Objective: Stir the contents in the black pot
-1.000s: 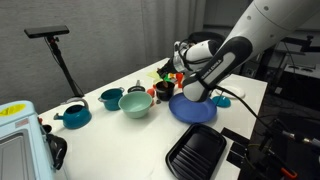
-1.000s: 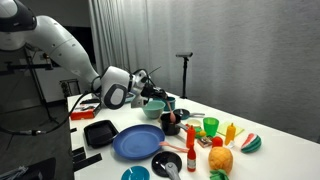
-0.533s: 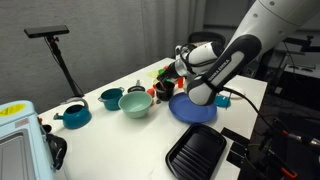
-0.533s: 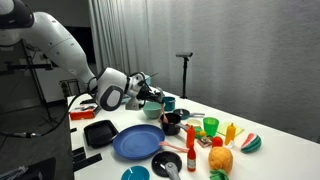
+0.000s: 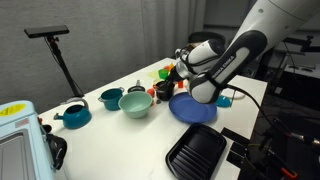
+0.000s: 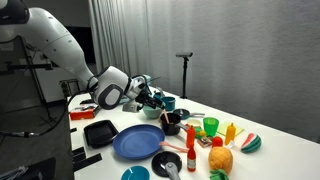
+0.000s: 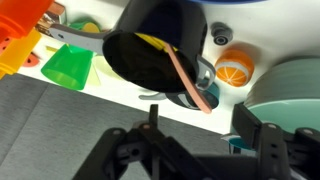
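One arm [image 5: 270, 25], one black pot [image 7: 150, 55], two teal pots [image 5: 110, 98], one green bowl [image 5: 136, 104], one blue plate [image 6: 135, 143], one grill pan [image 5: 196, 152], one green cup [image 6: 210, 126], one black stand [image 5: 47, 33]

The small, round, low black pot [image 7: 135, 62] is sitting upright on the tabletop, holding a yellow piece [image 7: 150, 42], and a pinkish stick [image 7: 188, 78] is leaning out over its rim.

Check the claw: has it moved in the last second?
Yes. In an exterior view the claw has moved lower, judged against the blue plate, which has not shifted.
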{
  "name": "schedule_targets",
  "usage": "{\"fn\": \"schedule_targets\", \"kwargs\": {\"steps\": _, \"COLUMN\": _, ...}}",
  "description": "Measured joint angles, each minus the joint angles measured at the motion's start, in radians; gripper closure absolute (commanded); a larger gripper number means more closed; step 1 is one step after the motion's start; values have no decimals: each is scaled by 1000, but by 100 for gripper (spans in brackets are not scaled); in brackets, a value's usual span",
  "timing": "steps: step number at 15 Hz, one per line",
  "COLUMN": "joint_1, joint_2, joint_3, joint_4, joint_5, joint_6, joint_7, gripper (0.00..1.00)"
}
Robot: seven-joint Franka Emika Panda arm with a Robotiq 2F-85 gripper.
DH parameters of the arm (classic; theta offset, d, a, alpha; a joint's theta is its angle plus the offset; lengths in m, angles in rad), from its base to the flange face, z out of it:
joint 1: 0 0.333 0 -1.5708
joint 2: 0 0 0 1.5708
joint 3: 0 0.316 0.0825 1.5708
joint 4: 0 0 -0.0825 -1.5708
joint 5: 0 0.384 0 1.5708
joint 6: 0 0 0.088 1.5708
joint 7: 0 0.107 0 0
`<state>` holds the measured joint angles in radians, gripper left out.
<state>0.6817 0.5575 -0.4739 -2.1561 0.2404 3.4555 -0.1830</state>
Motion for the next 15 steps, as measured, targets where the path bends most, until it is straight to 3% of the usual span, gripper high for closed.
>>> {"fn": "schedule_targets", "kwargs": {"steps": 5, "joint_1": -31, "joint_2": -144, "joint_3": 39, "joint_4": 0, "joint_5": -62, "joint_6": -198, "joint_7": -10, "gripper": 0}}
{"fn": "schedule_targets", "kwargs": {"steps": 8, "joint_1": -148, "joint_2": -283, "joint_3": 184, "joint_4": 0, "joint_5": -114, "joint_6": -370, "joint_7": -33, "gripper": 0}}
{"fn": "schedule_targets", "kwargs": {"steps": 10, "joint_1": -221, "joint_2": -366, "joint_3": 277, "joint_4": 1, "joint_5": -61, "joint_6": -521, "joint_7": -110, "gripper": 0}}
{"fn": "schedule_targets", "kwargs": {"steps": 13, "joint_1": -259, "joint_2": -446, "joint_3": 307, "joint_4": 7, "joint_5": 12, "joint_6": -732, "joint_7": -220, "gripper": 0}}
{"fn": "schedule_targets", "kwargs": {"steps": 15, "joint_1": -326, "joint_2": -455, "joint_3": 369, "joint_4": 6, "joint_5": -2, "joint_6": -743, "joint_7": -214, "gripper": 0}}
